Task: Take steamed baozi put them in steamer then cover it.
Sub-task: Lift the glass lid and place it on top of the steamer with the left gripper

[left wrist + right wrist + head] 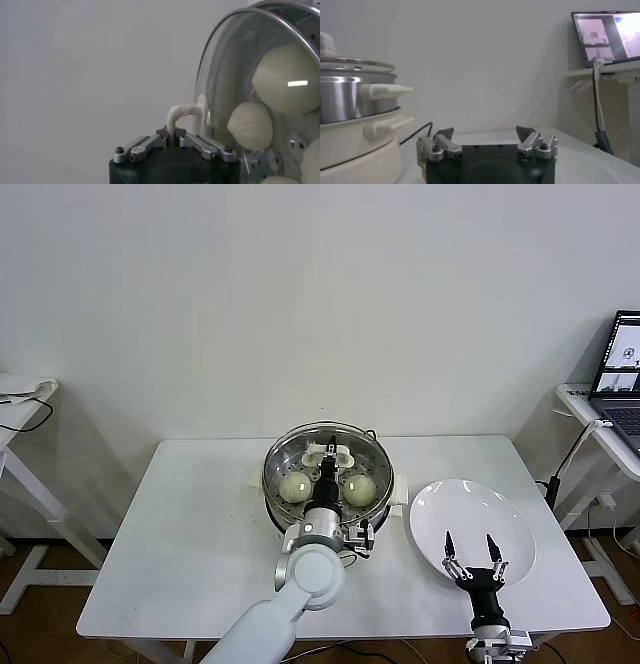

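The cover's (322, 459) handle is clamped by the left hand (328, 456); the right hand (474, 549) is held wide open above the plate (500, 514), gripping nothing.

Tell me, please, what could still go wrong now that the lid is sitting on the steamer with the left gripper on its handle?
1. The left gripper is shut on the white handle of the cover; pulling away before opening could drag the glass lid off the steamer.
2. The baozi sit close under the glass, so a tilted cover might press on them.
3. The open right gripper hangs over the empty plate and could knock it.
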Robot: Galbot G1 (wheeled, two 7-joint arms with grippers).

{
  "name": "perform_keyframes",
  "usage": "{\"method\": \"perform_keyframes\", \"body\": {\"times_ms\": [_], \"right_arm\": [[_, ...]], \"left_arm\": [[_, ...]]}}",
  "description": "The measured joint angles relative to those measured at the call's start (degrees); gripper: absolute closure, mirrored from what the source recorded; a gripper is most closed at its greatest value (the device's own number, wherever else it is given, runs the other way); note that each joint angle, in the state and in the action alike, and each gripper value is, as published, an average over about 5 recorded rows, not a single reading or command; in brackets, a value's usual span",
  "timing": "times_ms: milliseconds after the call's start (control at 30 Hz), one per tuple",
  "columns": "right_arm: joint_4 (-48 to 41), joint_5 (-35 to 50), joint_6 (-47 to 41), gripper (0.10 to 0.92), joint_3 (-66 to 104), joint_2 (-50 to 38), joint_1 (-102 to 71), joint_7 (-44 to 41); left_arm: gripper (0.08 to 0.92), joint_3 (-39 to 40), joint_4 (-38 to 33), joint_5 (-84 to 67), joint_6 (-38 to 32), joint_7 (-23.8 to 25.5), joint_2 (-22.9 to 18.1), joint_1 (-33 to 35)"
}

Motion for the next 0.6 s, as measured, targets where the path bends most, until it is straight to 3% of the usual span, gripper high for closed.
{"method": "perform_keyframes", "body": {"times_ms": [600], "right_arm": [[-0.28,-0.32,0.09,0.203,-0.22,-0.1,0.18,-0.06]], "left_arm": [[0.812,-0.45,0.51,0.17,-0.24,-0.46,-0.87,0.82]]}}
